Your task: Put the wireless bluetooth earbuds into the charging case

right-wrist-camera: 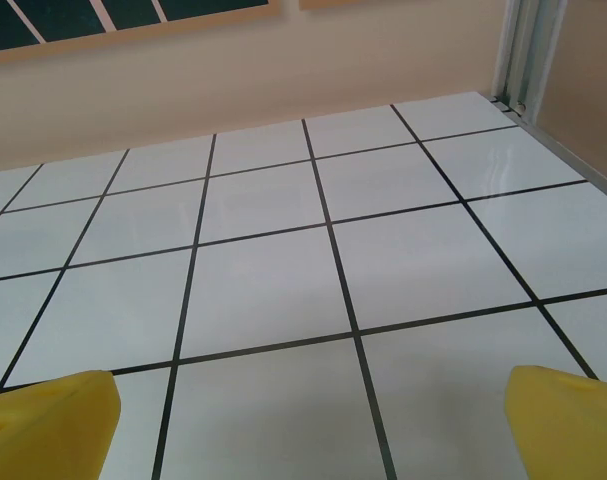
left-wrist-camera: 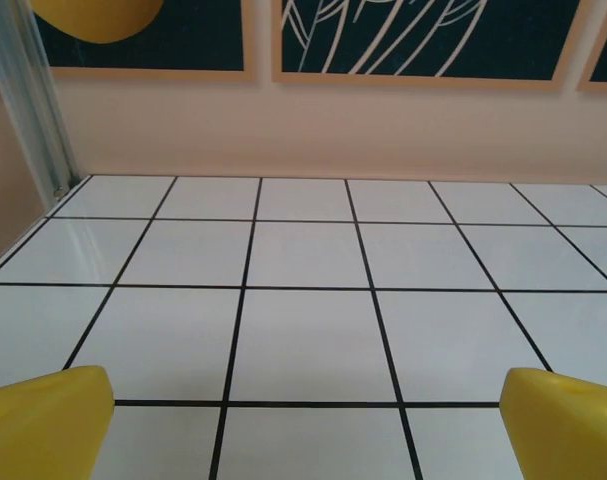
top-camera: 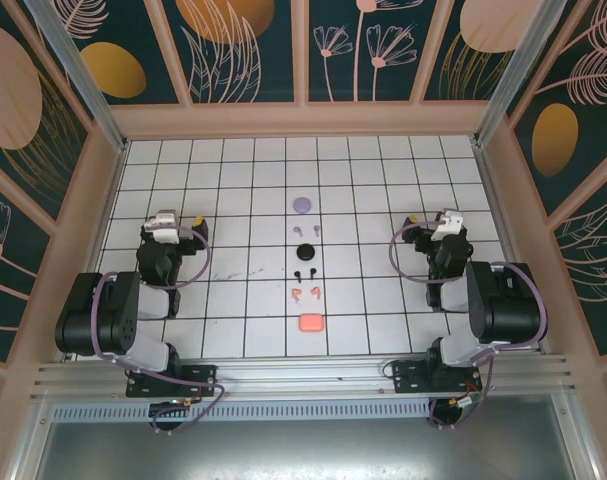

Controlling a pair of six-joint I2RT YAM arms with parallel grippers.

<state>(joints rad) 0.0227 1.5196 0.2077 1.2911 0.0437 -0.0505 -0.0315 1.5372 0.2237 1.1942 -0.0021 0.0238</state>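
Note:
Down the middle of the table runs a column of small things: a lavender charging case [top-camera: 303,204], a lavender pair of earbuds [top-camera: 305,230], a round black case [top-camera: 305,252], a black pair [top-camera: 303,271], a salmon-orange pair [top-camera: 305,293] and a salmon-orange case [top-camera: 310,323]. My left gripper [top-camera: 175,217] rests far to their left, my right gripper [top-camera: 435,217] far to their right. In the left wrist view the left gripper [left-wrist-camera: 308,425] is open over bare tiles, its yellow fingertips [left-wrist-camera: 48,420] wide apart. The right gripper [right-wrist-camera: 308,425] is likewise open, with nothing between its fingertips [right-wrist-camera: 53,420].
The white tiled table [top-camera: 243,190] is boxed in by beige walls [top-camera: 303,120] at the back and both sides. An aluminium rail [top-camera: 303,375] runs along the near edge by the arm bases. Open tiles lie between each gripper and the middle column.

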